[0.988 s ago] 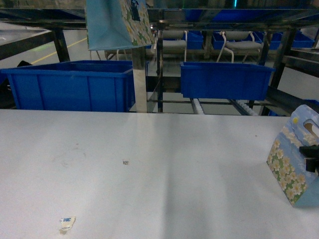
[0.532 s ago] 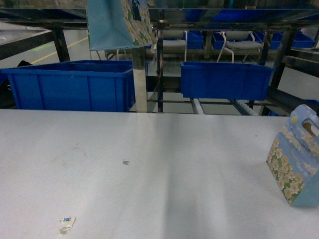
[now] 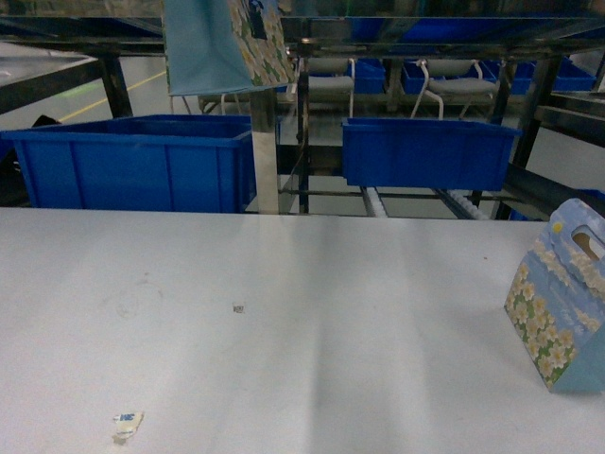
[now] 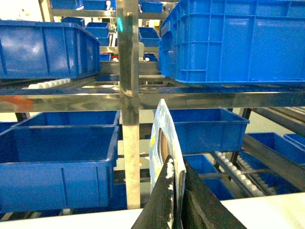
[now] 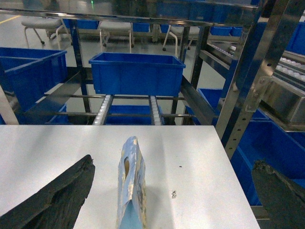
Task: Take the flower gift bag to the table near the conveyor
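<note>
A flower gift bag (image 3: 225,43), light blue with white blossoms, hangs high at the top left of the head view in front of the conveyor (image 3: 266,151). In the left wrist view my left gripper (image 4: 177,164) is shut on this bag's top edge (image 4: 163,138), above the table's far edge. A second flower gift bag (image 3: 558,303) stands upright on the white table (image 3: 284,331) at the right. In the right wrist view it (image 5: 131,186) stands between the spread fingers of my open right gripper (image 5: 172,163), nearer the left finger (image 5: 62,193) and touching neither.
Blue bins (image 3: 132,165) (image 3: 425,151) sit on the conveyor's roller lanes (image 3: 376,200) just past the table's far edge. A steel post (image 4: 128,95) stands right behind the held bag. A paper scrap (image 3: 126,423) and a small speck (image 3: 238,308) lie on the table.
My right gripper, at the standing bag's side a second ago, has drawn back out of the head view. That bag stays upright on the table. The hanging bag has barely moved.
</note>
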### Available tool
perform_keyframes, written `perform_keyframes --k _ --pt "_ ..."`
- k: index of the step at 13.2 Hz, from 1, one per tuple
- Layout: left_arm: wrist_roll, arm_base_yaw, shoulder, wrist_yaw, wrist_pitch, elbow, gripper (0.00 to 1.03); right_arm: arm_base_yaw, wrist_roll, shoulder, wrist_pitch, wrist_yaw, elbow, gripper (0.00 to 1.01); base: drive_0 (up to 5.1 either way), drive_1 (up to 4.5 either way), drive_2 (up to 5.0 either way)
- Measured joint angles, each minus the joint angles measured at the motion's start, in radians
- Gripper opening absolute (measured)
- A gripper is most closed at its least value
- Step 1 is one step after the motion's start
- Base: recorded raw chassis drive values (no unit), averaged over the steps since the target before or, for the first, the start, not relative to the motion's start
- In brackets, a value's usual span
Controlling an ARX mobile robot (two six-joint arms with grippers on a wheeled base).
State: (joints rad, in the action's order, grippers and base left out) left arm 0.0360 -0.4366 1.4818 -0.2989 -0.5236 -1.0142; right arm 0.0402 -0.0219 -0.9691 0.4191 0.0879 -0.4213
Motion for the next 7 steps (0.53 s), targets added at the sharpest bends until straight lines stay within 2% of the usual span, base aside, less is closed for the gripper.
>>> perform_keyframes --k 2,4,6,7 --pt "0.000 0.000 0.000 0.000 0.000 0.000 0.02 -0.013 0.002 0.234 -0.189 0.023 0.009 0.98 0.0 0.00 0.0" --pt "0.000 0.000 0.000 0.000 0.000 0.000 0.02 0.040 -0.012 0.406 -0.373 0.000 -0.005 0.98 0.0 0.00 0.0" --pt "0.000 0.000 0.000 0.000 -0.001 0.000 0.02 0.045 -0.024 0.414 -0.401 -0.014 -0.016 0.98 0.0 0.00 0.0" --pt "0.000 0.001 0.005 -0.015 -0.041 0.005 0.02 0.045 -0.024 0.408 -0.402 -0.014 -0.016 0.98 0.0 0.00 0.0"
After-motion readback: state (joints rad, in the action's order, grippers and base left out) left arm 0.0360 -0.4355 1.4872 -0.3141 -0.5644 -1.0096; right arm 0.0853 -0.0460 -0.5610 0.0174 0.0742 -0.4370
